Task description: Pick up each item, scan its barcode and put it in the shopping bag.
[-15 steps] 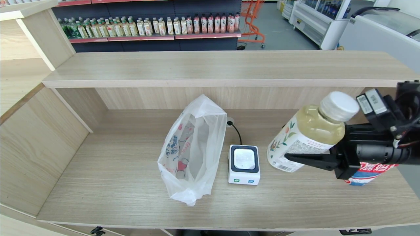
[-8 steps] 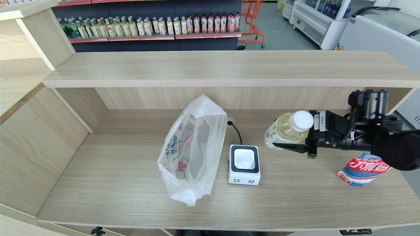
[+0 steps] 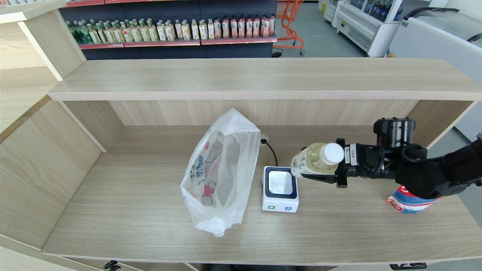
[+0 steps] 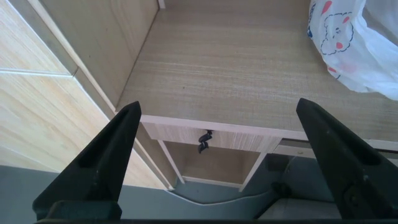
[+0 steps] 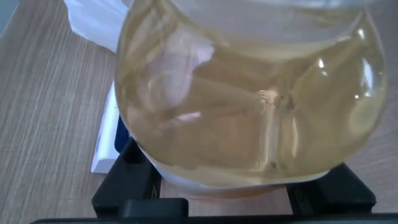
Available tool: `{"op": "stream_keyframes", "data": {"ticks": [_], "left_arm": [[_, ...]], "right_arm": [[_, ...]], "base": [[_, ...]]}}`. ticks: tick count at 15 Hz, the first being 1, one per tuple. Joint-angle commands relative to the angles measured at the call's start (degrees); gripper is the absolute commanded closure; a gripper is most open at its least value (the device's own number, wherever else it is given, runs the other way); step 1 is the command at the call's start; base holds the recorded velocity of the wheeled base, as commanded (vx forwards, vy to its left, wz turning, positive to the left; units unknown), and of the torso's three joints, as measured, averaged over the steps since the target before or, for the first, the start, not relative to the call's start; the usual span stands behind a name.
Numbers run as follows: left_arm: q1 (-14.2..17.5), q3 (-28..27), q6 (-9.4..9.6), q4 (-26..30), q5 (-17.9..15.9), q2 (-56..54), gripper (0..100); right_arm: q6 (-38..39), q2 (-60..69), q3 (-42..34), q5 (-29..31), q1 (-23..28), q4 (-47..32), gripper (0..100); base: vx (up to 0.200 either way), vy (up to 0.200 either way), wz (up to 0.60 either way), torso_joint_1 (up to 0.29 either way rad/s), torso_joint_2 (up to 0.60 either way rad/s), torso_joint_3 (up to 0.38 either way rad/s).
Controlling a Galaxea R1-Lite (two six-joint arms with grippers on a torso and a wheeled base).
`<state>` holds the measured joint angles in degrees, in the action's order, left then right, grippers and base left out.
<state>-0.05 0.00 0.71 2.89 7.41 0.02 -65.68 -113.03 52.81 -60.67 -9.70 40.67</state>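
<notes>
Pale wood grain covers the tabletop (image 3: 339, 233), on which four task things are counted: one shopping bag, one scanner, one bottle and one snack packet.

The single shopping bag (image 3: 220, 173), of thin white plastic with red and blue print, is stood upright near the middle of the tabletop with its mouth open. Just beside it, on the robot's right, one white scanner (image 3: 280, 188) with a dark-framed window is set flat. One black cable (image 3: 271, 152) is led from the scanner to the back of the tabletop.

One bottle (image 3: 314, 163) of pale yellow drink is held clamped in the right claw (image 3: 309, 170), clear of the tabletop. It is laid on its side, with its one white cap (image 3: 333, 153) turned toward the arm and its base turned toward the scanner, at the scanner's far right corner. In the right wrist view the bottle (image 5: 249, 93) is seen close up between the two dark fingers, with the scanner (image 5: 109, 143) below it and an edge of the bag (image 5: 93, 22) farther off.

One red, white and blue snack packet (image 3: 408, 201) is left at the right end of the tabletop, partly hidden behind the right arm and well apart from the scanner.

The left claw (image 4: 217, 162) is spread wide with nothing between its two fingers, near the front edge of the tabletop, with a corner of the bag (image 4: 348, 43) in sight.
</notes>
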Motion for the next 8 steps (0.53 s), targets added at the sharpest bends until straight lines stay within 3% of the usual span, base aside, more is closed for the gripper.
{"op": "stream_keyframes", "data": {"ticks": [1,8], "left_arm": [[0.0,0.0,0.0,0.0,0.0,0.0,0],[0.0,0.0,0.0,0.0,0.1,0.0,0]], "right_arm": [[-0.7,-3.2,0.2,-0.5,-1.4,2.3,100],[-0.9,-9.0,5.1,-0.4,-4.3,6.7,100]], "base": [[0.0,0.0,0.0,0.0,0.0,0.0],[0.0,0.0,0.0,0.0,0.0,0.0]]}}
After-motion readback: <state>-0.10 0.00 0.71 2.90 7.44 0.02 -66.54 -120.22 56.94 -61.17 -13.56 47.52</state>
